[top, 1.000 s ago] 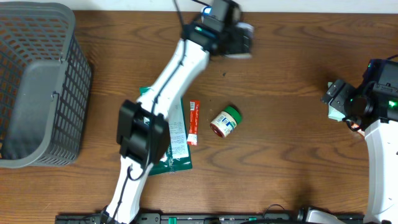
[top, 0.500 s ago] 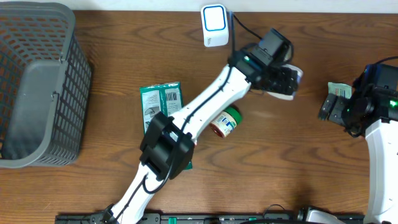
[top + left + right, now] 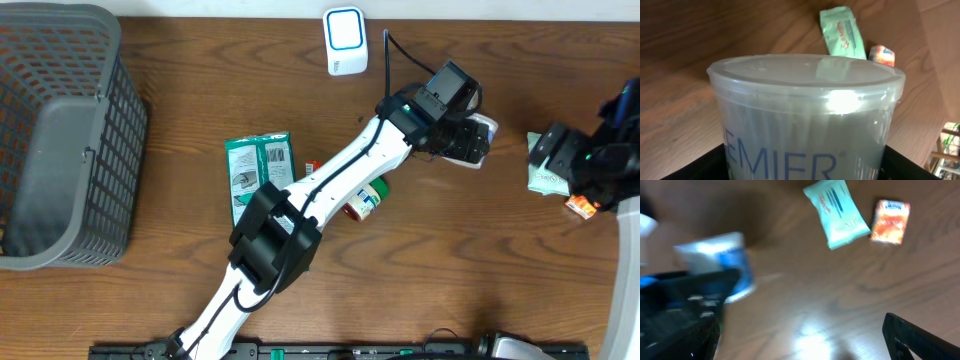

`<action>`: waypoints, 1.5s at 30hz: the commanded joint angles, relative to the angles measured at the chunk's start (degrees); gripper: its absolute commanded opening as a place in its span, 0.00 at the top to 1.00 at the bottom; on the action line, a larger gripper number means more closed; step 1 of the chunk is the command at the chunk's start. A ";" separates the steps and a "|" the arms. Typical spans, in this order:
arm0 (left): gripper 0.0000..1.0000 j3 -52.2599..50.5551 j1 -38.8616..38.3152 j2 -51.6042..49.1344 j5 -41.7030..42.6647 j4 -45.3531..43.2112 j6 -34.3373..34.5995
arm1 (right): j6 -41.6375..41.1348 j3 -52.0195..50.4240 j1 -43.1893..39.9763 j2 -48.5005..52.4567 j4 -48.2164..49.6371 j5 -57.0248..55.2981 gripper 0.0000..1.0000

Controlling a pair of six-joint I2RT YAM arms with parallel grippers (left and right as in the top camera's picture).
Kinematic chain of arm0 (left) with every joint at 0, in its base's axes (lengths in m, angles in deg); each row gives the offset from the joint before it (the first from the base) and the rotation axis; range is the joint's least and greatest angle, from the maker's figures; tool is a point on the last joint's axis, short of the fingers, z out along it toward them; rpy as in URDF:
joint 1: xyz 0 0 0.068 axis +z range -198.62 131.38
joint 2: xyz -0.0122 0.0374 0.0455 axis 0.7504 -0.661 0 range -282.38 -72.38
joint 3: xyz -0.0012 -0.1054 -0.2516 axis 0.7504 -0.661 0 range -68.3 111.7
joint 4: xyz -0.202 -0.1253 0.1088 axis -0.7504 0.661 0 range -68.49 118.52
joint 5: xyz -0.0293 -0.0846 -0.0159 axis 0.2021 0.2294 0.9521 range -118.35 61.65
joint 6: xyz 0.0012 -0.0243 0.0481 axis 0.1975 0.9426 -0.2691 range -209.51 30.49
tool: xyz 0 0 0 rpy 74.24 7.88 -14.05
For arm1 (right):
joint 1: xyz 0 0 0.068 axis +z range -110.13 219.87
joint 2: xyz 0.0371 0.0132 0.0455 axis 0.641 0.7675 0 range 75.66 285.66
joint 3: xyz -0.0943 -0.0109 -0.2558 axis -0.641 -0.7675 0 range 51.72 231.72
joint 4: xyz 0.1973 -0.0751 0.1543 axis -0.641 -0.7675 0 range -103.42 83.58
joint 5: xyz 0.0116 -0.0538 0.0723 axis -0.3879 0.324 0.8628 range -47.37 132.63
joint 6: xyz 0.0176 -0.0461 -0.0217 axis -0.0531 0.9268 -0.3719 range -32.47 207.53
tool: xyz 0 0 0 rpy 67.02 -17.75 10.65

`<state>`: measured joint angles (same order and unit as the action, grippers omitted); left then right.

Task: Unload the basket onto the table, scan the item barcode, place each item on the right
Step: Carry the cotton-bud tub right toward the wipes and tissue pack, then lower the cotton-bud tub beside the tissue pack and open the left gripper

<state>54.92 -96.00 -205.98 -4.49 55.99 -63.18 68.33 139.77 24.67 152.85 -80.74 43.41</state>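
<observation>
My left gripper [image 3: 462, 135] is shut on a translucent plastic tub [image 3: 478, 138] with a clear lid and blue lettering, held above the table right of centre. The tub [image 3: 805, 110] fills the left wrist view, with the dark fingers [image 3: 715, 162] at its two sides. The white scanner [image 3: 345, 40] with a blue square stands at the back edge. My right gripper [image 3: 552, 150] hangs open at the far right, facing the tub [image 3: 722, 265]. In the blurred right wrist view the right gripper [image 3: 800, 342] has nothing between its fingers.
A pale green packet [image 3: 545, 178] and a small orange packet [image 3: 577, 206] lie under the right arm. A green pouch [image 3: 258, 172] and a green-lidded jar [image 3: 366, 196] lie mid-table beneath the left arm. A grey basket [image 3: 60, 140] stands at the left.
My left arm has swung from the scanner at the back over to the right, carrying the tub. The right gripper has shifted slightly at the far right.
</observation>
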 commanded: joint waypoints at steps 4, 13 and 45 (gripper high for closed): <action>0.36 -0.04 -4.52 -3.02 3.80 -8.44 3.45 | -3.45 6.93 -0.31 -0.81 -0.74 1.31 0.01; 0.37 -0.04 -11.89 -7.67 0.07 -17.07 -4.48 | -3.93 7.08 -5.44 -0.81 -4.68 1.90 0.01; 0.07 0.02 -16.50 -15.80 -11.72 -32.68 -9.18 | -2.56 6.99 -8.11 -0.79 -5.90 2.10 0.01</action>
<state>54.83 -112.54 -221.32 -15.44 23.80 -71.75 65.40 145.91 16.84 152.45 -86.51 45.64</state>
